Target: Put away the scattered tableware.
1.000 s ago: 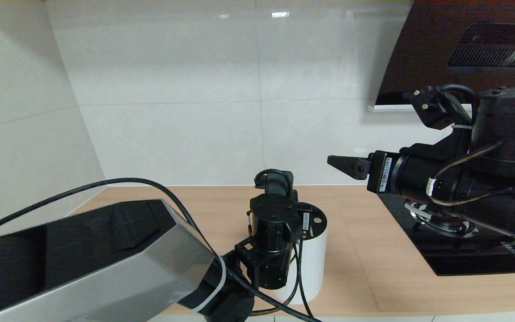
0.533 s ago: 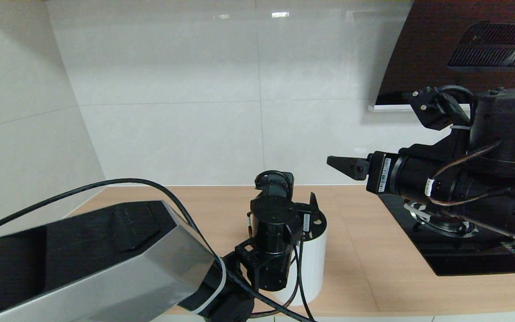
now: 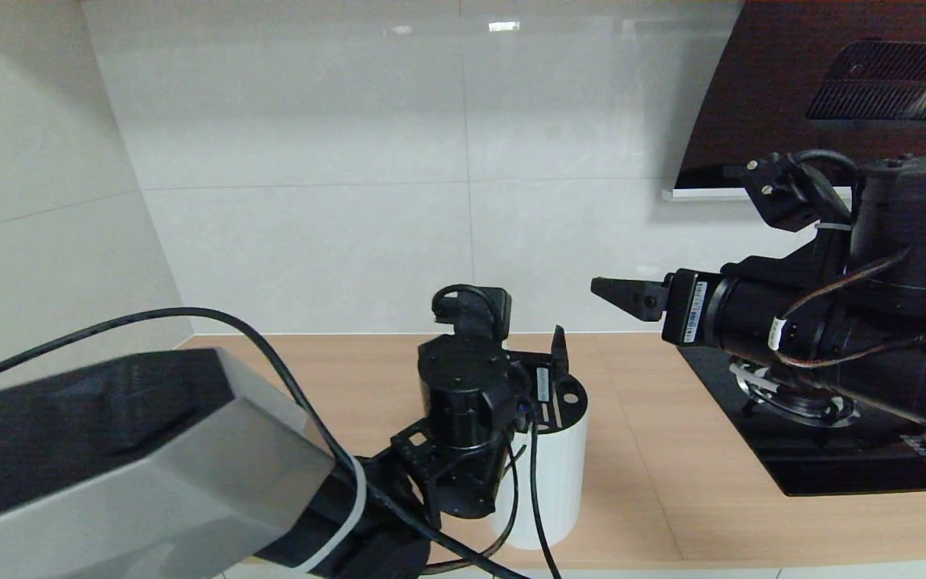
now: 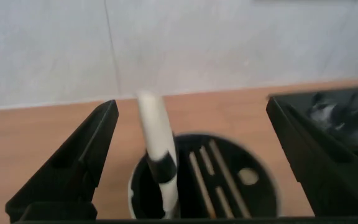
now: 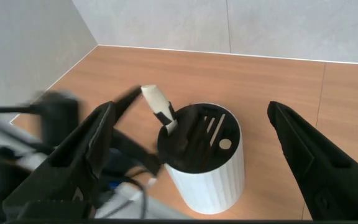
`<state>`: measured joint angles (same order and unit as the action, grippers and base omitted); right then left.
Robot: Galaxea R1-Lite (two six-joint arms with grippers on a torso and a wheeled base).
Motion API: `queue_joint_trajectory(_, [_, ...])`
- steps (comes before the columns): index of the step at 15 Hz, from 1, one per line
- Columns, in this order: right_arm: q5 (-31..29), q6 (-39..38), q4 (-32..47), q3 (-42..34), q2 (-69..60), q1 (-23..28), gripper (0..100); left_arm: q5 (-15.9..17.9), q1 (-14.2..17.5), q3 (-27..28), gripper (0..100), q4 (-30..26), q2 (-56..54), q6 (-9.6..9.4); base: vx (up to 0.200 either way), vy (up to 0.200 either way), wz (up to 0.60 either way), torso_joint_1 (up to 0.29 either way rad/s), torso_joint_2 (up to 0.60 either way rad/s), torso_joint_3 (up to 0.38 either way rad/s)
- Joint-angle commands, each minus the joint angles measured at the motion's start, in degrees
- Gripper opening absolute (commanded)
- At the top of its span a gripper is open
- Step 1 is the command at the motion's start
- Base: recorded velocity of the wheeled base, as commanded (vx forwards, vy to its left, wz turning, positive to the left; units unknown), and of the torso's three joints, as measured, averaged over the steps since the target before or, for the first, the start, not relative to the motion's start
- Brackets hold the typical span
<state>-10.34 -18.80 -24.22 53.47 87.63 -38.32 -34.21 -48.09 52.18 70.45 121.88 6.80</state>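
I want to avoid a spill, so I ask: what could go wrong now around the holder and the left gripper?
1. The utensil leans in the holder, between the open fingers of the left gripper; a sideways move could catch it and tip it out.
2. The left arm's cables hang across the holder, which stands near the front edge of the counter; a pull might drag it over.

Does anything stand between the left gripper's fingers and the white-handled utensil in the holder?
Nothing visible does. The utensil stands in the white holder, in the gap of the open left gripper, clear of both fingers.
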Motion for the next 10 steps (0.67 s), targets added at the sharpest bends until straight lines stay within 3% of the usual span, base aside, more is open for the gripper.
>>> queue_joint_trajectory(1, [0.0,0.5,0.0,0.0,-1.1,1.1,100,7.5,2.6,-9.0,100,0.8,-19.8,-0.21,0.000,0.000,0.00,0.000,0.00,0.000])
queue_joint_trajectory(3, [-0.6,3.2,0.0,-0.5,-4.2,3.6,100,14.3,6.0,-14.1,100,-2.9,-31.0,-0.39,0.000,0.000,0.00,0.000,0.00,0.000])
queue_joint_trajectory(5, [-0.7,3.5,0.0,-2.0,-9.3,5.7,100,18.0,9.4,-16.6,100,-8.0,-38.6,-0.21,0.000,0.000,0.00,0.000,0.00,0.000])
queue_joint_trajectory(7, [-1.1,3.7,0.1,-9.0,-18.7,7.4,100,18.5,13.6,-20.4,100,-14.4,-47.9,1.46,0.000,0.000,0.00,0.000,0.00,0.000])
queue_joint_trajectory(8, [-1.1,3.8,0.1,-10.8,-21.0,8.2,100,18.5,14.1,-21.8,100,-15.4,-49.9,1.64,0.000,0.000,0.00,0.000,0.00,0.000])
queue_joint_trajectory(10, [-0.6,10.4,0.3,-22.0,-35.6,9.9,100,18.5,16.4,-28.7,100,-23.8,-63.4,1.37,0.000,0.000,0.00,0.000,0.00,0.000])
